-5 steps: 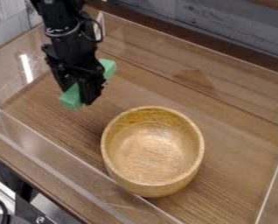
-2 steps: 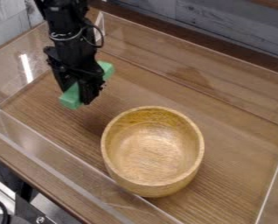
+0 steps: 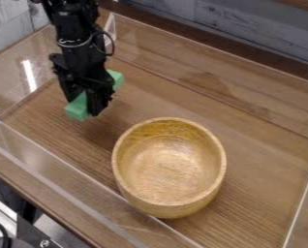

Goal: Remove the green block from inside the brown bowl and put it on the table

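Note:
The green block [image 3: 80, 107] hangs in my black gripper [image 3: 89, 101], which is shut on it, just above the table [image 3: 234, 102] at the left. Only the block's lower left end and a bit by the right finger show; the rest is behind the fingers. The brown bowl [image 3: 169, 166] stands empty to the lower right of the gripper, a short gap away.
Clear acrylic walls [image 3: 41, 184] border the tabletop along the front and left. A grey plank wall [image 3: 247, 24] runs behind. Bare wood lies to the right of and behind the bowl.
The gripper with the green block has sunk slightly and drifted a little left. The bowl has stayed put.

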You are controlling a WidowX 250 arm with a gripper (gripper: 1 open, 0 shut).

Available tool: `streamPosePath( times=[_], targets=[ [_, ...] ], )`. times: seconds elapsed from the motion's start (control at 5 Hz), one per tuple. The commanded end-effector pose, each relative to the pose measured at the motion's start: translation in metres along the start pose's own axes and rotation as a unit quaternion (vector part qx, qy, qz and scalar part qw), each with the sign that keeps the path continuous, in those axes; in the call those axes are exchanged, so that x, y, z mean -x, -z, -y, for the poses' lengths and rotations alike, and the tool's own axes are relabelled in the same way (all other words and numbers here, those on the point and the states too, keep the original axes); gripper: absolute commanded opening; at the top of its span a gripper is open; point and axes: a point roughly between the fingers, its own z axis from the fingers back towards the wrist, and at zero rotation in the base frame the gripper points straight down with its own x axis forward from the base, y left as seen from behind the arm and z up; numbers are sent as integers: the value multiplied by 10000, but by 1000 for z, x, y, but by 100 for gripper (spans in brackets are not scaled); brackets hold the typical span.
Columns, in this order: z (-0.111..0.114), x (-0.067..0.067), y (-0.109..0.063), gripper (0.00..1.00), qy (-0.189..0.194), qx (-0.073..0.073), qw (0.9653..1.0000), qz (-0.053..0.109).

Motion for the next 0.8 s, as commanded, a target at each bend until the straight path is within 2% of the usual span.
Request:
streamPosePath(
  times=[0.0, 0.6],
  targets=[
    [-12, -11, -8, 0, -71, -137, 9997, 172],
    [-17, -10, -1, 0, -139, -70, 9999, -21]
  ],
)
